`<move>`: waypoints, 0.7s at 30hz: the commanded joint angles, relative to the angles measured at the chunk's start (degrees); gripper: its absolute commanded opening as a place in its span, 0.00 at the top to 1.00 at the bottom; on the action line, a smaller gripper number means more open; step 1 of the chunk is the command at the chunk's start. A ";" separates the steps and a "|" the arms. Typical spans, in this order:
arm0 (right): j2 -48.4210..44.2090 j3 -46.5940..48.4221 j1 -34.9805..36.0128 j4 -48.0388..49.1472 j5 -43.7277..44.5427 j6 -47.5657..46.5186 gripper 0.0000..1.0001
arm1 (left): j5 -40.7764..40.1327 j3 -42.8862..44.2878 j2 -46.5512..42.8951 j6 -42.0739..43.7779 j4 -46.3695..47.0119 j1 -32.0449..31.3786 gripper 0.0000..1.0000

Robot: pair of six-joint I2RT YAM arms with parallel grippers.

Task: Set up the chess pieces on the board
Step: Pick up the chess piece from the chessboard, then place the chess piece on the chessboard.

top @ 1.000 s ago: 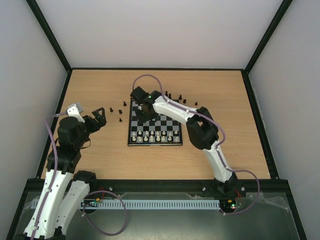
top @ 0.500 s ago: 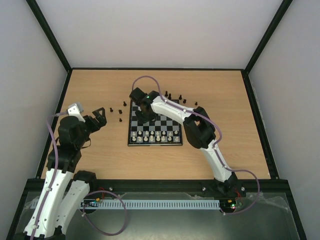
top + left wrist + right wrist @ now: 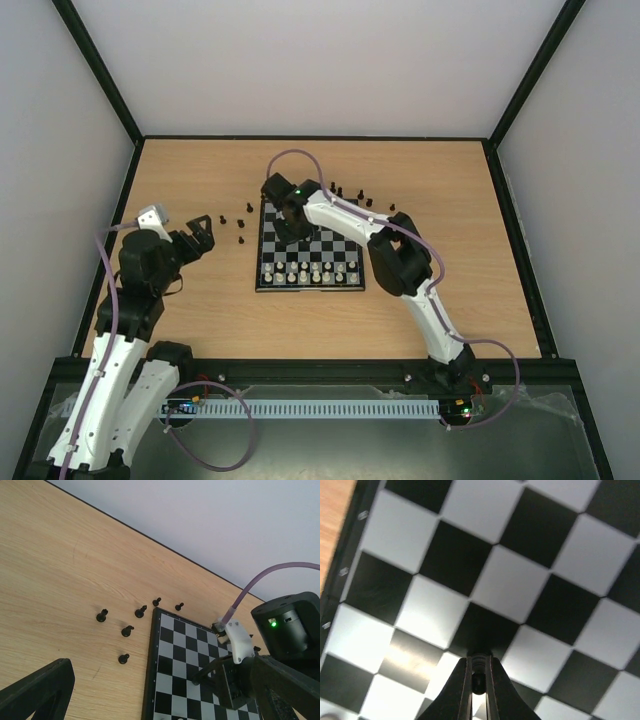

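Note:
The board (image 3: 336, 246) lies mid-table, with cream-white chess pieces (image 3: 300, 276) lined up on its near rows. My right gripper (image 3: 285, 226) hangs low over the board's far left part, shut on a small black chess piece (image 3: 479, 664) whose base points at a black square (image 3: 487, 630). I cannot tell whether the base touches the square. The left wrist view shows the same gripper (image 3: 198, 681) tip-down on the board (image 3: 175, 647). To the left of the board, my left gripper (image 3: 203, 232) stands open over bare wood with nothing between its fingers (image 3: 42, 690).
Several loose black pieces (image 3: 127, 630) stand on the wood beside the board's far left corner (image 3: 241, 230). More black pieces (image 3: 362, 196) stand behind the board's far edge. A black frame (image 3: 310, 137) borders the wooden table.
My right gripper's jaws have closed around the black piece, and it has stayed almost in place over the board. The left arm has barely moved.

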 commanded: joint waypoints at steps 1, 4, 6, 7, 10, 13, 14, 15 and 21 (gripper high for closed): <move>-0.89 1.91 -4.48 -2.73 1.78 -0.57 0.99 | 0.36 -0.13 0.72 0.51 1.44 -0.10 0.01; -1.25 2.60 -7.03 -2.75 1.46 -1.09 0.99 | 0.83 -0.15 1.32 0.47 2.03 -0.10 0.01; -1.14 3.06 -8.22 -2.83 1.37 -1.42 0.99 | 0.97 -0.22 1.72 0.40 2.40 -0.10 0.00; -0.91 3.44 -8.87 -2.91 1.41 -1.53 0.99 | 0.98 -0.31 1.88 0.37 2.58 -0.09 0.00; -0.27 4.28 -10.27 -2.88 0.95 -1.71 0.99 | 1.06 -0.37 2.23 0.25 2.92 -0.10 0.00; 0.68 5.39 -10.98 -3.11 0.85 -1.72 0.99 | 0.91 -0.42 2.53 0.33 3.06 -0.10 0.00; 1.06 5.74 -11.09 -3.33 0.95 -1.72 0.99 | 0.84 -0.39 2.54 0.34 3.13 -0.10 0.00; 1.35 6.15 -11.18 -3.56 1.09 -1.74 0.99 | 0.81 -0.40 2.70 0.37 3.21 -0.10 0.00; 2.21 5.85 -11.41 -4.75 2.94 -1.79 0.99 | 0.89 -0.60 3.17 0.53 3.62 -0.10 0.01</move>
